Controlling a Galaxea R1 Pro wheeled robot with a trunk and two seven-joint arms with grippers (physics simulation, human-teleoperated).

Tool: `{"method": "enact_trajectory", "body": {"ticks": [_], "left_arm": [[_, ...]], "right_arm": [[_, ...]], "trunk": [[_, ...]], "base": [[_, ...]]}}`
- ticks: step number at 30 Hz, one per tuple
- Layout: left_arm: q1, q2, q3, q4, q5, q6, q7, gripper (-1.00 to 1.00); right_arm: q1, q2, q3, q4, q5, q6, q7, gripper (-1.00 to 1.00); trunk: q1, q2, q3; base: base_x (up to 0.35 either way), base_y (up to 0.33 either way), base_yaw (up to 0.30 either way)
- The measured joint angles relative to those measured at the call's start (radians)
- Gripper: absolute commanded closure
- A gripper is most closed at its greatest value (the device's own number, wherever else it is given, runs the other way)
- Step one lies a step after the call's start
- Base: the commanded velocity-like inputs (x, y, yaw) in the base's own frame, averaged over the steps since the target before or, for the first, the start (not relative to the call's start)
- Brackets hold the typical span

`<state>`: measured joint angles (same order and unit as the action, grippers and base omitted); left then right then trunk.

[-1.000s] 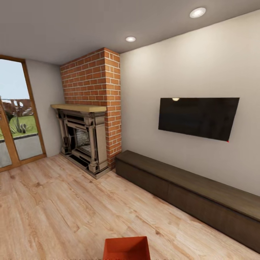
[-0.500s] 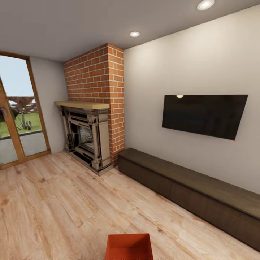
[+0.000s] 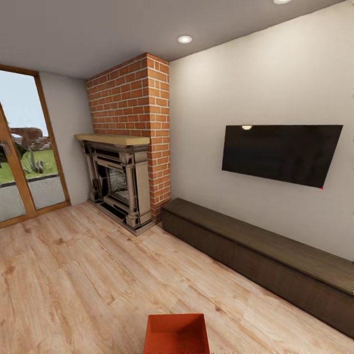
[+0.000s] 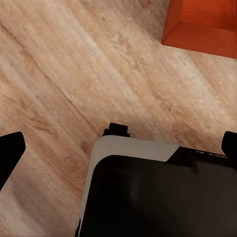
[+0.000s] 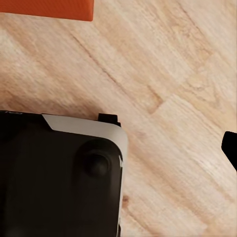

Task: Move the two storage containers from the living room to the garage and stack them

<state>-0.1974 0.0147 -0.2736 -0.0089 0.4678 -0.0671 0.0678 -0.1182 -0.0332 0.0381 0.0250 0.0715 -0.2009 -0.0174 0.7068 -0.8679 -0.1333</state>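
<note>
- Left gripper point(image 4: 118, 148): two black fingertips point(image 4: 10, 150) sit at the opposite side edges of the left wrist view, far apart, so the jaws are spread wide with nothing between them but wood planks and part of the robot base.
- Right gripper: one black fingertip point(image 5: 231, 145) shows at the right edge of the right wrist view; its partner is out of frame, so whether it is released or clenched cannot be told.
- Robot base point(image 4: 158, 192): black body with grey trim, lower part of both wrist views, over the planks.
- Storage container point(image 3: 175, 334): orange-red bin, open top, resting on the wood floor at bottom centre of the head view; its corner shows at upper right of the left wrist view and along the upper left edge of the right wrist view.
- Wood floor point(image 3: 73, 275): light planks, lower half of the head view.
- Bench point(image 3: 265, 255): long, dark, low, against the right wall.
- TV point(image 3: 280, 153): black, wall-mounted above the bench.
- Fireplace point(image 3: 129, 142): red brick, centre left.
- Glass door point(image 3: 22, 162): far left.
</note>
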Motion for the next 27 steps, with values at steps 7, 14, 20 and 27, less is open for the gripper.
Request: {"method": "enact_trajectory", "body": {"ticks": [7, 14, 20, 27], "left_arm": [[0.000, -0.001, 0.001, 0.000, 0.000, 0.000, 0.000, -1.00], [0.000, -0.001, 0.001, 0.000, 0.000, 0.000, 0.000, -1.00], [0.000, 0.000, 0.000, 0.000, 0.000, 0.000, 0.000, -1.00], [0.000, 0.000, 0.000, 0.000, -0.001, 0.000, 0.000, -1.00]], "right_arm": [[0.000, 0.001, 0.000, 0.000, 0.000, 0.000, 0.001, -1.00], [0.000, 0.000, 0.000, 0.000, -0.001, 0.001, 0.001, -1.00], [0.000, 0.001, 0.002, 0.000, 0.004, 0.001, 0.001, -1.00], [0.000, 0.001, 0.006, 0.000, 0.009, 0.001, 0.000, -1.00]], "trunk": [[0.000, 0.000, -0.011], [0.000, 0.000, -0.022], [0.000, 0.000, -0.032], [0.000, 0.000, -0.043]], "base": [[0.000, 0.000, -0.112], [0.000, 0.000, -0.026], [0.000, 0.000, -0.003], [0.000, 0.000, 0.000]]}}
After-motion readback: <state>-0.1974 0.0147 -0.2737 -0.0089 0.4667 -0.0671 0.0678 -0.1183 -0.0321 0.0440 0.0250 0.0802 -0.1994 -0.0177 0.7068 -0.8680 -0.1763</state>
